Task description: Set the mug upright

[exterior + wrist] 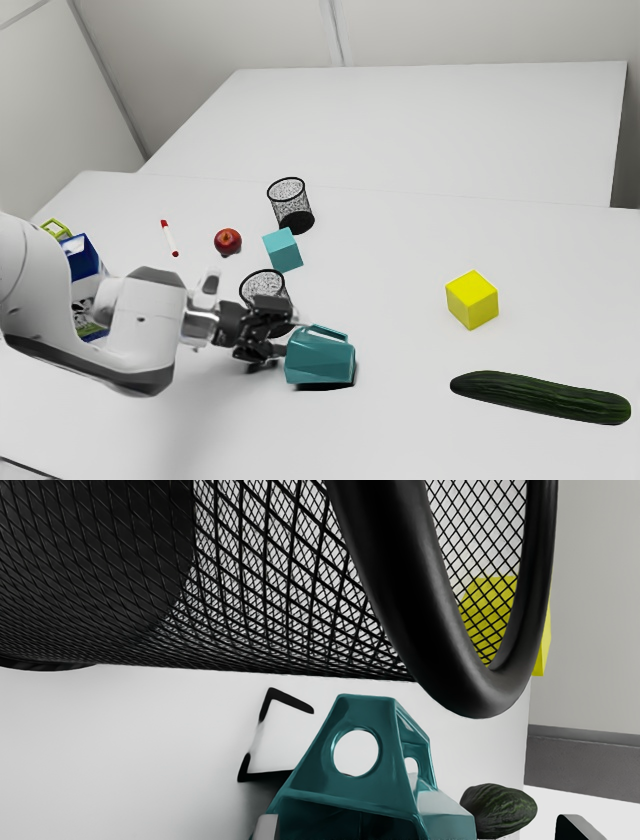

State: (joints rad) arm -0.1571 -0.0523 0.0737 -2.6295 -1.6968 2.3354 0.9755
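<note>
White bench (420,430): teal mug (320,360) on its side, handle up, by our spread tool (421,826).
We should centre on its body, clear of the mesh cup (264,288), then close gently.

Reads as a lab-type test room, a rendered one. I go by the long white table (400,440): a robot arm (140,320) reaches over it, and another plain white surface (450,120) lies beyond it. Pale, flat walls (210,35) stand behind and beside it, with a dark seam (105,80) at one corner. On it I get a mixed bench set: yellow cube (472,300), teal cube (283,250), wire-mesh cup (290,203), apple (228,241), cucumber (540,396). My wrist view adds a grey band (580,760) past its edge; can't tell if floor or wall.
</note>
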